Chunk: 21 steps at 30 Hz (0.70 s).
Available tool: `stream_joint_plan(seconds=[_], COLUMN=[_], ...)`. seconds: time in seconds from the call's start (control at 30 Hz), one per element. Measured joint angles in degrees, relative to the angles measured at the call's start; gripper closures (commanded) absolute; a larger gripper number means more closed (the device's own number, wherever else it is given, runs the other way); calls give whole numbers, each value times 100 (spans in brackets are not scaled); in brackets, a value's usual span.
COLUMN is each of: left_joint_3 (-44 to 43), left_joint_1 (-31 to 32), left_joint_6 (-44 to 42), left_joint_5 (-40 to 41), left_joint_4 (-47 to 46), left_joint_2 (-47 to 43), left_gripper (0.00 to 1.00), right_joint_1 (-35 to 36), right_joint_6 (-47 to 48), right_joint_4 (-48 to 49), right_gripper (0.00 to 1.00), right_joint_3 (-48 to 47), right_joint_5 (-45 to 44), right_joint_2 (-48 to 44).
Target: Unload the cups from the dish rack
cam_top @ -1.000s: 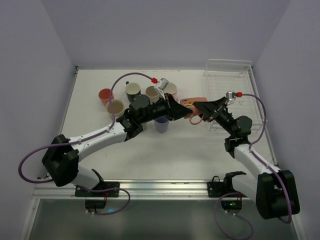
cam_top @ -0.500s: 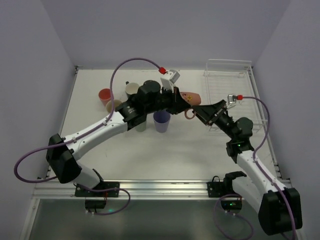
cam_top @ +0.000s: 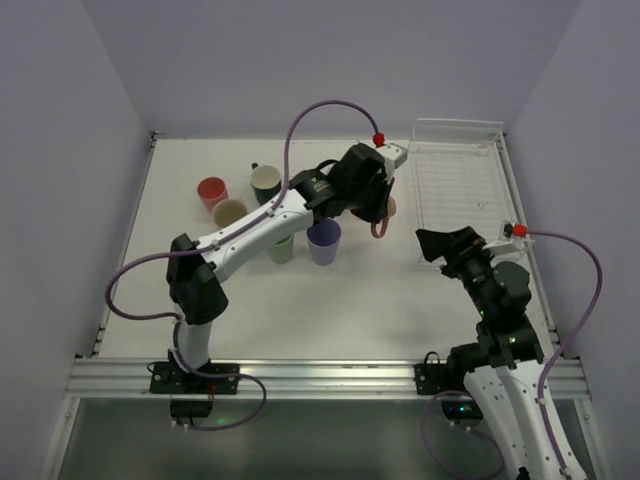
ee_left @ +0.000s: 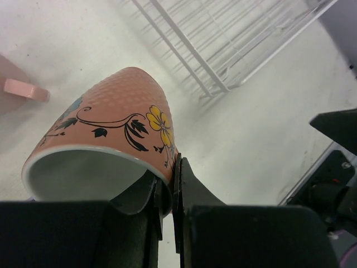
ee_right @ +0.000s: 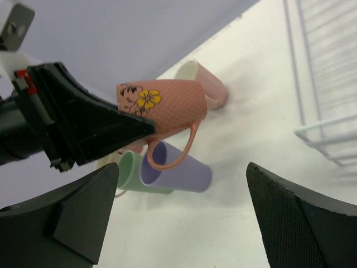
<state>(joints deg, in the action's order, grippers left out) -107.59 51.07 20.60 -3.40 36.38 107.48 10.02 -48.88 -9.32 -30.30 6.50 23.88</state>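
My left gripper (ee_left: 170, 167) is shut on the rim of a salmon cup (ee_left: 111, 120) with a yellow flower, one finger inside and one outside. It holds the cup (cam_top: 386, 209) tilted in the air just left of the white wire dish rack (cam_top: 460, 190), which shows no cups in it. In the right wrist view the same salmon cup (ee_right: 167, 103) hangs above the table with its handle down. My right gripper (cam_top: 440, 243) stands open and holds nothing, nearer than the rack's front corner and apart from the cup.
Other cups stand on the table left of the rack: red (cam_top: 211, 190), tan (cam_top: 230, 212), a cream-lined one (cam_top: 266, 180), light green (cam_top: 281, 246), lavender (cam_top: 323, 240). A pink cup (ee_right: 201, 81) sits behind the held one. The rack (ee_right: 329, 84) runs along the right edge.
My right gripper opened, let go of the salmon cup and drew back toward the near side. My left gripper closed on its rim and lowered it a little, beside the rack.
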Motion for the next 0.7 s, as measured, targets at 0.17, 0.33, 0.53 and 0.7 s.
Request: stream_joint_plan(seconds=[0.17,0.33,0.53,0.7], left_joint_3=[-1060,-1292,-1434,-1569], left_joint_1=[251,367,358,356], left_joint_6=[-254,-374,-437,-522], left_joint_5=[387,605,798,831], left_joint_4=[772,1266,1694,1825], left_joint_2=[1097,1738,2208,2424], left_gripper=[100,100,100,100], right_joint_1=[0,0,0,0], right_joint_6=[271,450,533,553], right_joint_4=[-997,-1576,-1950,-2063], right_gripper=[1,1,1,1], right_joint_3=[162,157,157,157], right_joint_5=[-459,-616,-616,-551], right_joint_2=[-699,-1174,-1547,-1565])
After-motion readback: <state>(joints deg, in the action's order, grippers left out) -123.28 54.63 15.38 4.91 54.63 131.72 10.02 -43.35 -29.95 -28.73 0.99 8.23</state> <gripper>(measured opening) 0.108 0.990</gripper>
